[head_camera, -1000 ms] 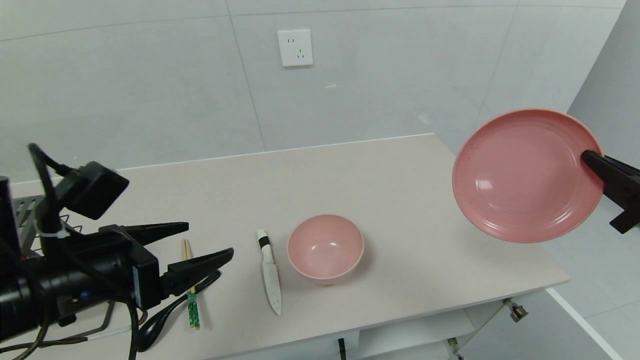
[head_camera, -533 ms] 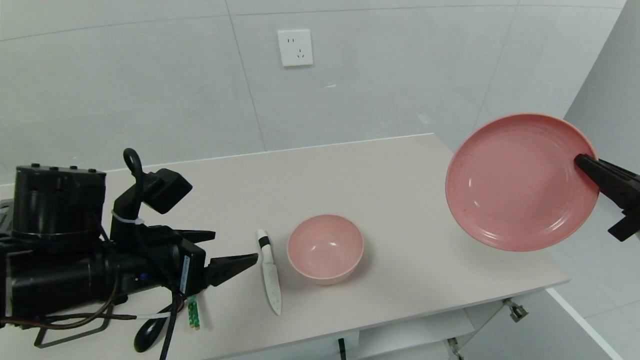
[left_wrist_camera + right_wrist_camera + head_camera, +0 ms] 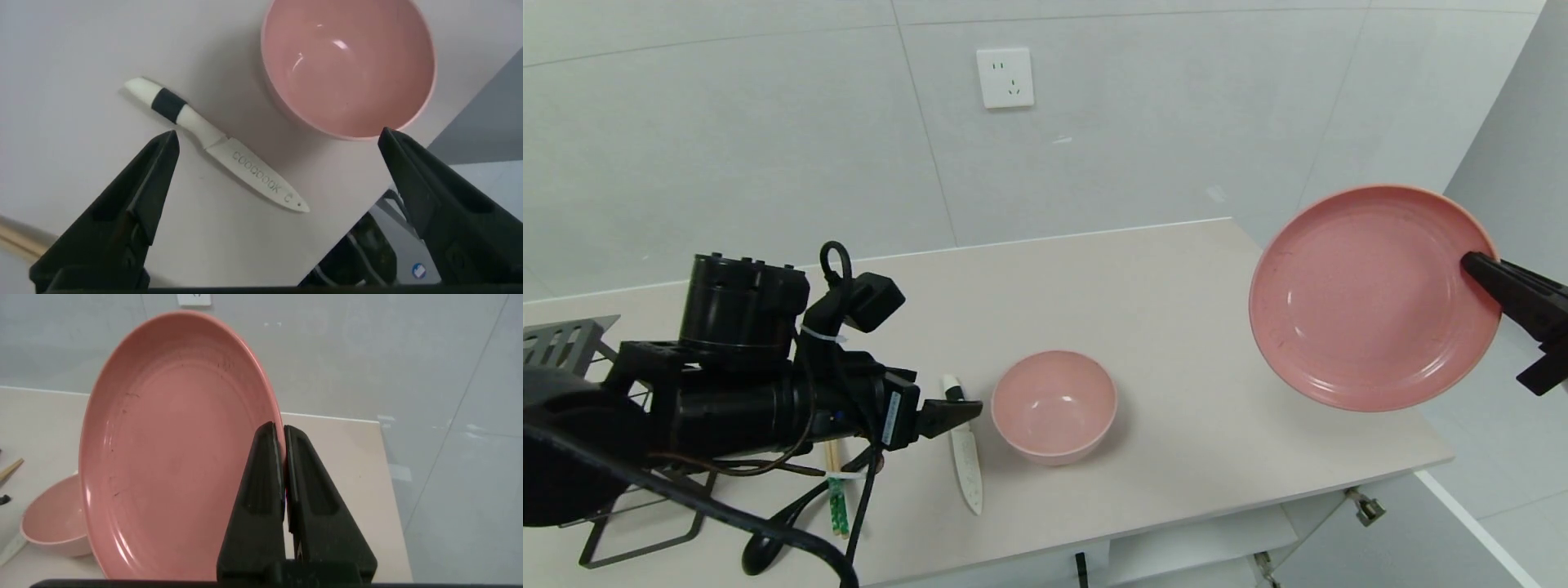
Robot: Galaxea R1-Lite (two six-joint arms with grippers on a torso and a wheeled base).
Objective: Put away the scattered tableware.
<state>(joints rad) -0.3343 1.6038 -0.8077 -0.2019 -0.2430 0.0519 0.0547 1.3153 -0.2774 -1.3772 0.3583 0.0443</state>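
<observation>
My right gripper (image 3: 1474, 265) is shut on the rim of a pink plate (image 3: 1372, 298), held tilted in the air beyond the table's right end; the plate (image 3: 172, 449) fills much of the right wrist view, with the fingers (image 3: 270, 482) pinching its edge. A pink bowl (image 3: 1054, 406) sits upright at the table's front middle, and a white knife (image 3: 962, 445) with a black band lies just left of it. My left gripper (image 3: 956, 408) hovers open above the knife (image 3: 221, 147), its fingertips (image 3: 159, 155) spread wide near the bowl (image 3: 347, 65).
Green-patterned chopsticks (image 3: 836, 490) and a black spoon (image 3: 768, 539) lie at the front left under my left arm. A dark wire rack (image 3: 572, 343) stands at the far left. The table (image 3: 1176, 310) ends well right of the bowl; a wall socket (image 3: 1005, 77) is behind.
My left arm has swung right from over the chopsticks to above the knife. The right gripper with the plate shifted slightly left and down, then held still.
</observation>
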